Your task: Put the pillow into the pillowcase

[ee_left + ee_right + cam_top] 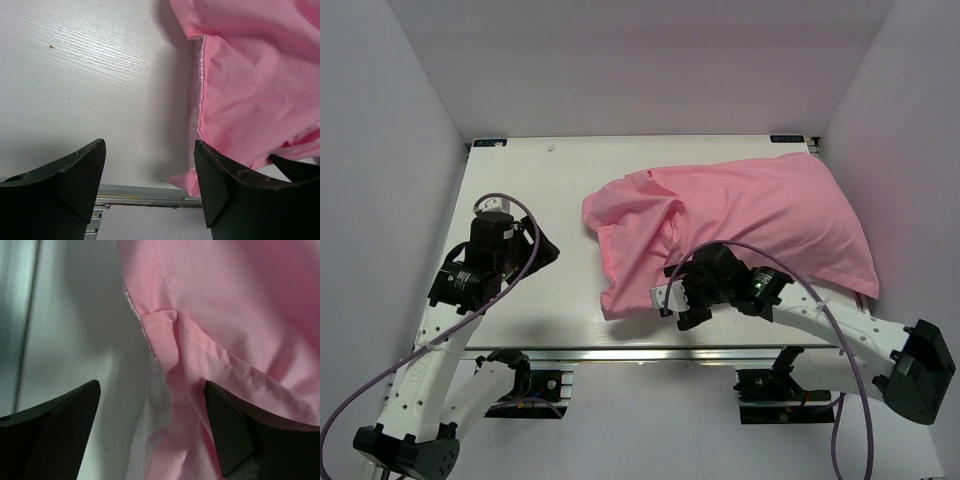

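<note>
**Pink satin case looks full, but its mouth lies loose**

Pink, shiny satin pillowcase [750, 225] lies on the flat white table [530, 180], toward the right side. Its right part is plump and rounded, so I judge that the white pillow is inside it. No white cushion shows in any view, so I cannot tell how deep it sits. The left end of the case is flat and folded, with the stitched hem [201, 90] facing the left arm.

The left gripper [150, 150] hangs high over bare table just beside that hem, its jaws wide apart and holding nothing. The right gripper [150, 390] is at the near edge of the case with its jaws also spread. Pink cloth lies between them, but they are not clamped on it.

What can go wrong: the satin looks slippery and crumples easily, so a pinch on the loose flap may catch only one layer. Such a grip could pull the case off the pillow instead of over it. A pull toward the near edge could also drag the whole bundle to the table rim. A pillow corner left outside could hide under the folds.
</note>
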Controlling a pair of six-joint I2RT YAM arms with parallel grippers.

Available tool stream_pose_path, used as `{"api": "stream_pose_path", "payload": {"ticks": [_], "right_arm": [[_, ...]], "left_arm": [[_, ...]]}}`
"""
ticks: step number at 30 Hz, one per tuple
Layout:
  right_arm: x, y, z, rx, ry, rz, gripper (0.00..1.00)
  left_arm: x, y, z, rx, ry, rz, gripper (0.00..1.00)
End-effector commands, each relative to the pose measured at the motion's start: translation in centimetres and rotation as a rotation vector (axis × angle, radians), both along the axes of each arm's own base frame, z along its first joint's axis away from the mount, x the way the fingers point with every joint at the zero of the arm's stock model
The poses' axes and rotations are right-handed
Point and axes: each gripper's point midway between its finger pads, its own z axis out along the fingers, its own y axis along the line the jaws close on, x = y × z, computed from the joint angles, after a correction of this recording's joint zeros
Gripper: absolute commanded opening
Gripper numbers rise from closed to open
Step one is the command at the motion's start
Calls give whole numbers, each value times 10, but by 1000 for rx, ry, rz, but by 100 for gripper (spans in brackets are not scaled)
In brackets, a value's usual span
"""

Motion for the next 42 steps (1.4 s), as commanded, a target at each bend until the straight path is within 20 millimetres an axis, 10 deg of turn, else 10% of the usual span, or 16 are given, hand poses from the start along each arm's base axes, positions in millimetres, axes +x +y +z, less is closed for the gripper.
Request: {"api": "stream_pose_path", "payload": {"ticks": [1, 13, 14, 17, 19, 21, 22, 23, 26, 31, 34, 37, 42], "right_arm": [[50, 15, 12, 60, -244, -91, 89], [147, 5, -36, 26, -819, -380, 88], [154, 3, -34, 26, -859, -420, 82], [184, 2, -36, 44, -824, -542, 0], [190, 1, -41, -6, -698, -580, 0], [191, 43, 20, 224, -459, -600, 0], [162, 57, 5, 166, -235, -493, 0], [163, 86, 74, 310, -200, -464, 0], [113, 136, 184, 533, 7, -320, 0], [55, 173, 333, 820, 161, -151, 0], [57, 168, 419, 1014, 103, -145, 0], [112, 143, 454, 1161, -101, -351, 0], [261, 97, 377, 1061, -244, -700, 0]], "left_arm": [[-5, 2, 8, -16, -23, 14, 81], [-7, -1, 9, -49, -34, 20, 81], [-7, 0, 10, -48, -38, 21, 80], [-10, 4, 16, -38, -43, 35, 80], [-13, 12, 22, -10, -46, 63, 80], [-15, 21, 48, -5, -123, 96, 80], [-17, 29, 66, -1, -200, 128, 80], [-19, 34, 87, -12, -273, 147, 80], [-31, 58, 134, -12, -446, 251, 80], [-46, 86, 163, 27, -530, 370, 79], [-51, 96, 169, 40, -555, 420, 79], [-54, 99, 172, 32, -566, 438, 79], [-54, 97, 174, 17, -570, 436, 79]]}}
